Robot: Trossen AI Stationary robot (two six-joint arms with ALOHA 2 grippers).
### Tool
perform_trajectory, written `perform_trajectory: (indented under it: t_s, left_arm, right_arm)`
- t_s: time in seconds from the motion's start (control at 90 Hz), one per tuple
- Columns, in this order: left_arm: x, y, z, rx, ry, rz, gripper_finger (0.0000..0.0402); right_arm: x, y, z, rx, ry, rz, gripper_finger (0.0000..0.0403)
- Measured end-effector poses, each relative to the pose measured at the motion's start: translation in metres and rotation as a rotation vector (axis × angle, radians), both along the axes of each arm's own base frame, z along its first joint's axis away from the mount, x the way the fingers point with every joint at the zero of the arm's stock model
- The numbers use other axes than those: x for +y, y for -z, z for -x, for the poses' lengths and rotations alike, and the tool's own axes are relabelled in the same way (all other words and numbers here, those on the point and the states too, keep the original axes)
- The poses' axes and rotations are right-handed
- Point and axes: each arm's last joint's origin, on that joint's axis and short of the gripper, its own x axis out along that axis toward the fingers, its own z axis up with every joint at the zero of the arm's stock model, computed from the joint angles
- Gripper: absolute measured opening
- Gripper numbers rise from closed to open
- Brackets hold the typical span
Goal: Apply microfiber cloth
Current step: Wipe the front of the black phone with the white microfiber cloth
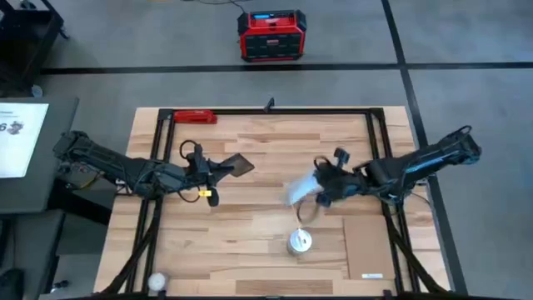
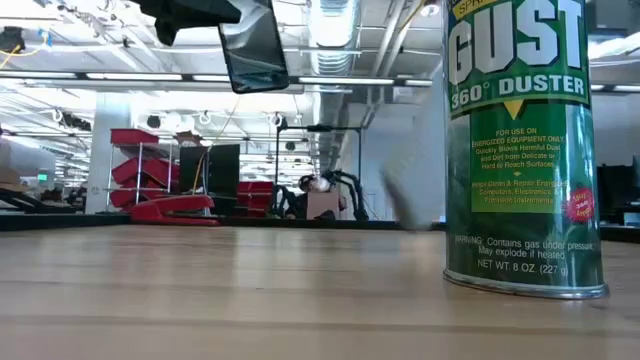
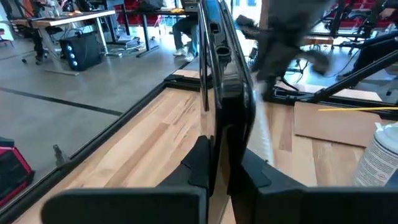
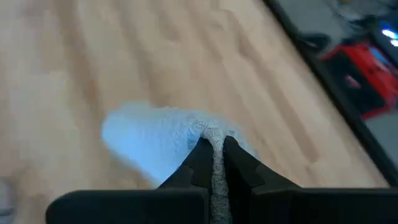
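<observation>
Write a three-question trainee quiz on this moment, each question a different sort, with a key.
1. True or false: the left gripper holds the black phone off the table.
2. The right gripper is shut on: A) the duster can B) the microfiber cloth C) nothing
3. Fill in: the tan cardboard patch lies on the table's ___ side, by the arms' own sides.

Key: 1 true; 2 B; 3 right.

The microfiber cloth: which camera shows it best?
The right wrist view: the microfiber cloth fills the middle, pinched in the right end effector. The high view shows a small pale blur; the low view a grey smear; the left wrist view, blurred grey.
</observation>
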Motion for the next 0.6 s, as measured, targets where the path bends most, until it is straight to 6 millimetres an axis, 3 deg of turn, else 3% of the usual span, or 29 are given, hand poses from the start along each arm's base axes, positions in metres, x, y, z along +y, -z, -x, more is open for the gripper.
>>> perform_trajectory:
  t_s: [0.167,0.289,0.6]
  left_arm:
    - [0.0,0.0,0.0,0.001,0.0,0.0,0.0006]
    - [0.0,0.0,0.0,0.005,0.001,0.0,0.0006]
    - [0.0,0.0,0.0,0.003,0.001,0.003,0.0006]
  right_arm:
    - [-0.043,0.019,-0.004,0.015,0.098,-0.004,0.0001]
    - [-0.059,0.021,-0.007,-0.027,0.127,-0.001,0.0017]
    - [-0.055,0.002,-0.025,-0.208,-0.029,0.083,0.0096]
